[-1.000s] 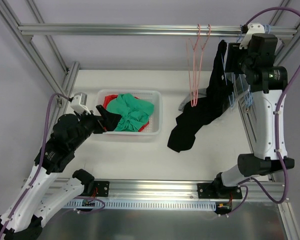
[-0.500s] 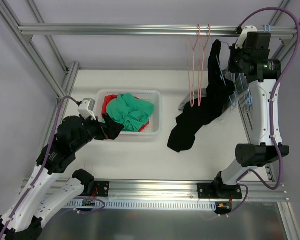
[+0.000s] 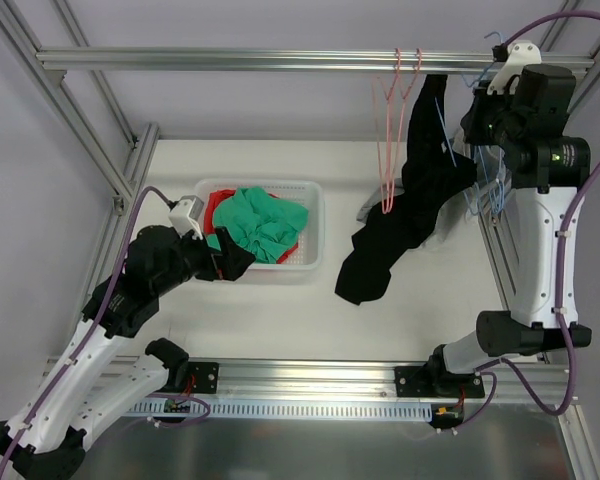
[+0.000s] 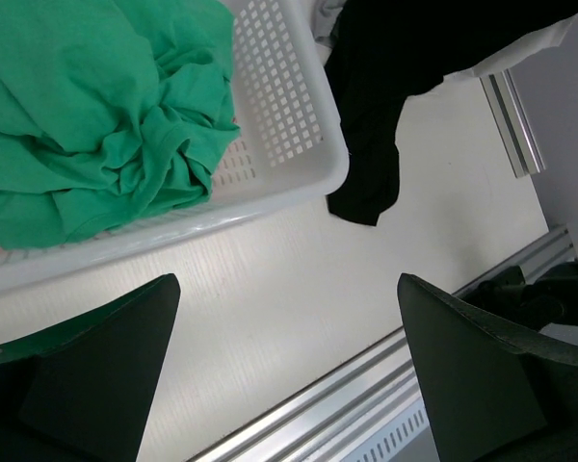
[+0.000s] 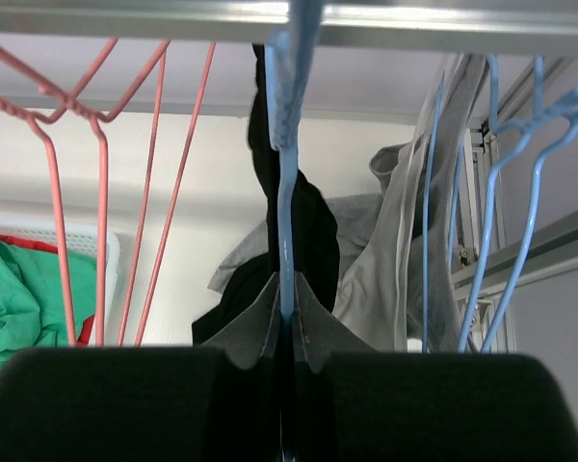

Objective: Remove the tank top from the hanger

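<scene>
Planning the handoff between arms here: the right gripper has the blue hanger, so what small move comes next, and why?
Probably swing the left gripper toward the low end of the black tank top: the right gripper is shut on the blue hanger, the top drapes from it to the table, and the left is open beside the basket.

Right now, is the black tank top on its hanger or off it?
On. The tank top hangs from the blue hanger, which the shut right gripper pinches; its lower end trails on the table.
</scene>
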`<state>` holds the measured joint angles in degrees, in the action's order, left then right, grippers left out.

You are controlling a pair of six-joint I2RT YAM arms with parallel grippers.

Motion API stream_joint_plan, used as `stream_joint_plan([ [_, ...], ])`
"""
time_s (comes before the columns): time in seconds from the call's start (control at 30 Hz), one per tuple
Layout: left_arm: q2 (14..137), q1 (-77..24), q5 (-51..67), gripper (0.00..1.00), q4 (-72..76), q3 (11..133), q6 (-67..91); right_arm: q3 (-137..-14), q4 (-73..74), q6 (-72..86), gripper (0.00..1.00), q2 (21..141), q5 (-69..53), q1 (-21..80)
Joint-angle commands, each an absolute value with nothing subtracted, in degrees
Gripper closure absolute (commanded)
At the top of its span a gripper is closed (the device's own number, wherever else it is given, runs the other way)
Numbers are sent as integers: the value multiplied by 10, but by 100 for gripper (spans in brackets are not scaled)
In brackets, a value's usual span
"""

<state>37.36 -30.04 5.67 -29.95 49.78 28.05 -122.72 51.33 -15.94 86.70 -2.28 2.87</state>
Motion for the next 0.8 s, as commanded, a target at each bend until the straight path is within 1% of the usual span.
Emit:
stream_joint_plan([
  [0.0, 384, -307, 121, 1, -290, 518, 262, -1212, 462, -153, 100, 829, -41, 26],
  [0.13, 380, -316, 182, 1, -253, 540, 242, -1137, 462, -151, 100, 774, -52, 26],
  [0.23, 383, -334, 203, 1, -215, 568, 229, -1051, 468, -151, 100, 707, -60, 26],
  [0.27, 387, -339, 204, 1, -207, 575, 227, -1007, 468, -151, 100, 668, -63, 25],
  [0.4, 438, -373, 218, 1, -151, 613, 217, -921, 474, -142, 100, 578, -83, 26],
  [0.47, 467, -415, 211, 1, -120, 648, 199, -898, 507, -129, 100, 542, -84, 25],
  [0.5, 502, -435, 203, 1, -113, 665, 187, -881, 525, -126, 100, 507, -83, 25],
  [0.53, 520, -475, 194, 2, -105, 704, 163, -875, 568, -120, 100, 490, -76, 26],
  [0.57, 560, -495, 174, 1, -104, 748, 143, -867, 592, -106, 100, 453, -61, 25],
  [0.6, 582, -512, 165, 1, -104, 749, 142, -867, 612, -99, 100, 453, -61, 25],
  [0.67, 622, -549, 157, 1, -105, 812, 121, -869, 663, -97, 100, 399, -44, 25],
  [0.7, 661, -560, 150, 1, -104, 834, 113, -876, 678, -95, 100, 384, -43, 26],
  [0.77, 699, -590, 142, 1, -102, 895, 96, -920, 737, -98, 100, 356, -54, 26],
])
